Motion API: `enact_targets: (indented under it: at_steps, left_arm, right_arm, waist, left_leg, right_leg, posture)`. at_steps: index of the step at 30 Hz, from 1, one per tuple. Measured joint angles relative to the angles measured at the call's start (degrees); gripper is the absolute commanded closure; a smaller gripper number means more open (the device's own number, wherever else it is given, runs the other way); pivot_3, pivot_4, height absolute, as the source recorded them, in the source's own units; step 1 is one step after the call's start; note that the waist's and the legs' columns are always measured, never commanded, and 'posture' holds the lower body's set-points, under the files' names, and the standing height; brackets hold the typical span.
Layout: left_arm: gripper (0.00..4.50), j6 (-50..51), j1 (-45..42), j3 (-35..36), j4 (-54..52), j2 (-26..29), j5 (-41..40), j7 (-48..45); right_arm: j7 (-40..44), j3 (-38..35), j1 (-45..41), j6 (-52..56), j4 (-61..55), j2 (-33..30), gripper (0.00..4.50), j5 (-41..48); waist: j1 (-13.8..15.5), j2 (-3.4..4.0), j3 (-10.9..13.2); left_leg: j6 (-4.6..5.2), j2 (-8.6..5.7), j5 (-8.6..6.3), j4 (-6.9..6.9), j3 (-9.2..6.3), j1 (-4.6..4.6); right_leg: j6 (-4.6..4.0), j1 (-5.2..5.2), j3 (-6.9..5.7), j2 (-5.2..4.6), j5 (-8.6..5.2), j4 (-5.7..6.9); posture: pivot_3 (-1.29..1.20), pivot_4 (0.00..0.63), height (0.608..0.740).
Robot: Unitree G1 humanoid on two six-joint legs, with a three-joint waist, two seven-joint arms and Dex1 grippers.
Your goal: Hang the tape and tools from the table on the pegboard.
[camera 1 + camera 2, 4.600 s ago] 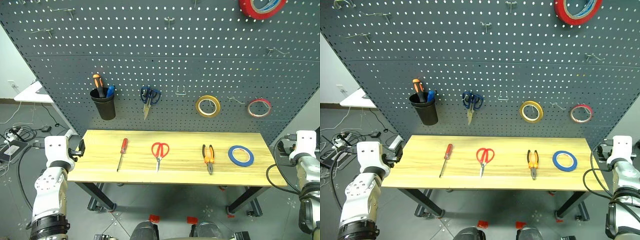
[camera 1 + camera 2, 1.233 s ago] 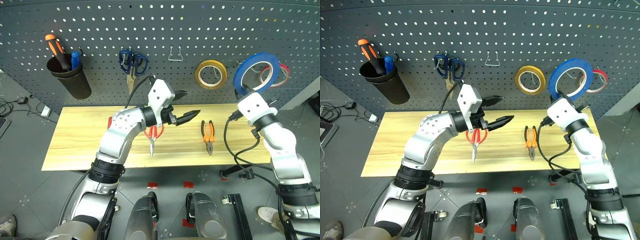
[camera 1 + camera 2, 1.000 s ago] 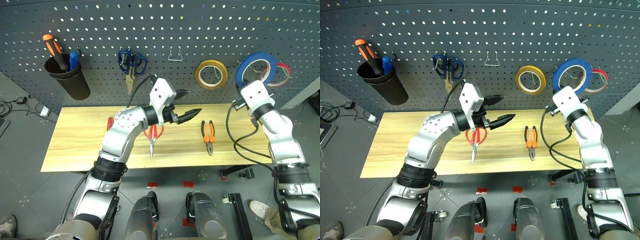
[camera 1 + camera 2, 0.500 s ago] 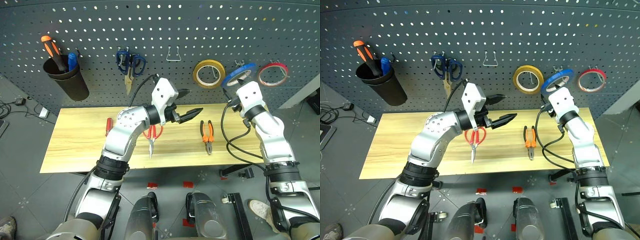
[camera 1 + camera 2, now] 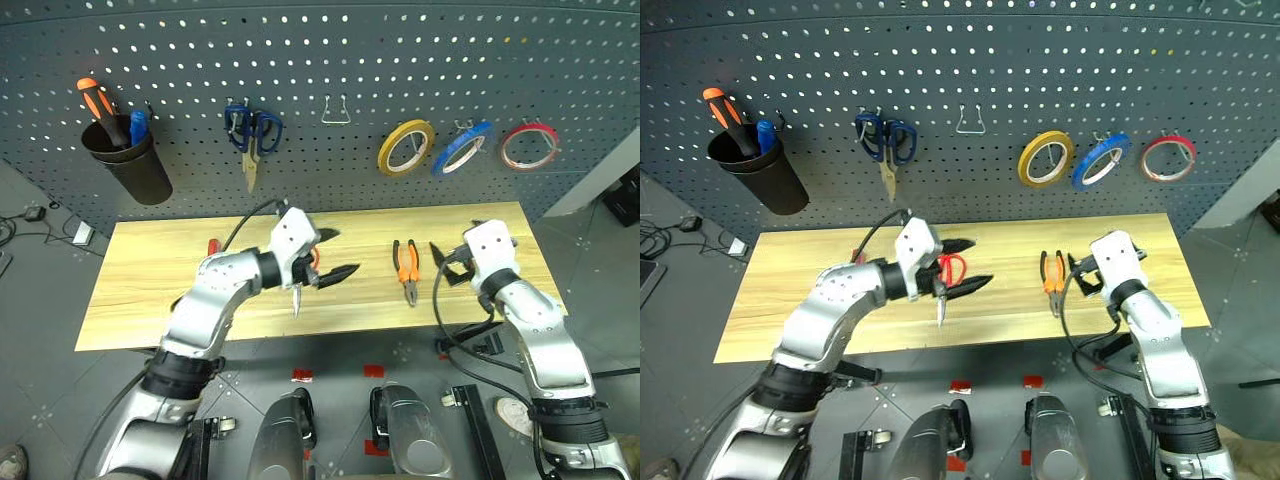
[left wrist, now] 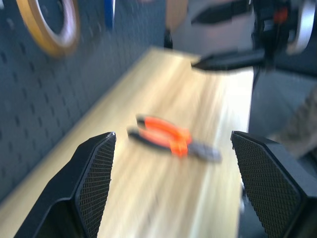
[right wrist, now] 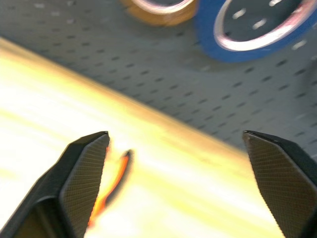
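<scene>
— Where's the blue tape (image 5: 461, 149) now?

— Up on the pegboard (image 5: 400, 50), hanging on a hook between the yellow roll (image 5: 405, 147) and the red-rimmed roll (image 5: 528, 146). It sits a bit tilted on its hook.

— And the tools?

— All on the table (image 5: 150, 290). The pliers (image 5: 404, 269) lie flat right of the middle. The red scissors (image 5: 300, 290) are partly behind the left gripper (image 5: 333, 254), with the blade tip poking out toward the front edge. Only the red end of the screwdriver (image 5: 213, 246) peeks out behind the left forearm.

— What are the hands doing?

— The left gripper hangs over the table just above the scissors, fingers spread wide, nothing between them. The right gripper (image 5: 440, 263) is low over the table just right of the pliers, jaws wide apart and empty, pointing toward them. Neither one touches the tabletop.

— Anything else on the wall?

— A black cup (image 5: 127, 162) with an orange-and-black screwdriver (image 5: 97, 99) in it, and blue-handled scissors (image 5: 251, 131) on a hook.
</scene>
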Motion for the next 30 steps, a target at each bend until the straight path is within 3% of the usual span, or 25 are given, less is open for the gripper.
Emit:
enact_targets:
  at_steps: [6, 10, 14, 21, 30]
  left_arm:
    - [0.59, -1.92, 6.40, -0.01, -0.94, 7.98, 2.73, -2.89]
    - [0.59, -4.79, 9.42, -0.23, -1.28, 10.74, 5.33, -3.76]
    - [0.59, -4.29, 9.76, -0.15, -2.77, 10.17, 5.04, -3.45]
    - [0.59, -3.99, 9.71, -0.14, -3.62, 9.64, 4.97, -3.40]
    - [0.59, -3.94, 9.26, -0.17, -3.71, 9.02, 5.02, -3.32]
  right_arm:
    - [-2.47, 0.91, -7.87, 22.83, 0.89, 7.87, 0.01, 3.31]
    - [-5.59, 0.43, -13.49, 29.99, 7.32, 11.49, 0.01, 4.02]
    - [-8.61, -0.49, -17.48, 30.90, 15.47, 12.19, 0.01, 3.80]
    - [-14.23, -3.77, -24.19, 27.22, 33.48, 13.52, 0.01, 2.82]
    - [-16.62, -7.14, -30.39, 22.84, 47.32, 14.61, 0.01, 3.66]
  waist:
    - [0.29, 0.00, 0.02]
    - [0.92, 0.01, 0.03]
    - [1.95, -0.02, 0.09]
    - [1.93, -0.05, 0.27]
    - [1.89, -0.07, 0.38]
  left_leg:
    - [-0.15, 0.18, 0.12, -0.01, -0.03, -0.02]
    - [-0.10, 0.16, 0.15, -0.13, 0.08, -0.17]
    - [-0.12, 0.12, 0.16, -0.18, 0.25, -0.63]
    - [-0.10, 0.12, 0.15, -0.44, 0.52, -0.61]
    - [-0.10, 0.15, 0.15, -0.80, 0.92, -0.32]
  right_leg:
    - [-0.28, -0.22, 0.03, 0.12, 0.13, 0.07]
    - [-0.59, -0.48, 0.10, 0.10, 0.29, 0.05]
    - [-0.57, -0.98, 0.19, 0.08, 0.29, 0.06]
    - [-0.44, -1.15, 0.43, 0.12, 0.21, 0.04]
    - [-0.39, -1.20, 0.82, 0.18, 0.18, 0.02]
  posture:
    - [-0.26, 0.294, 0.740]
    - [-0.24, 0.309, 0.740]
    - [-0.23, 0.325, 0.740]
    - [-0.22, 0.333, 0.740]
    - [-0.21, 0.332, 0.740]
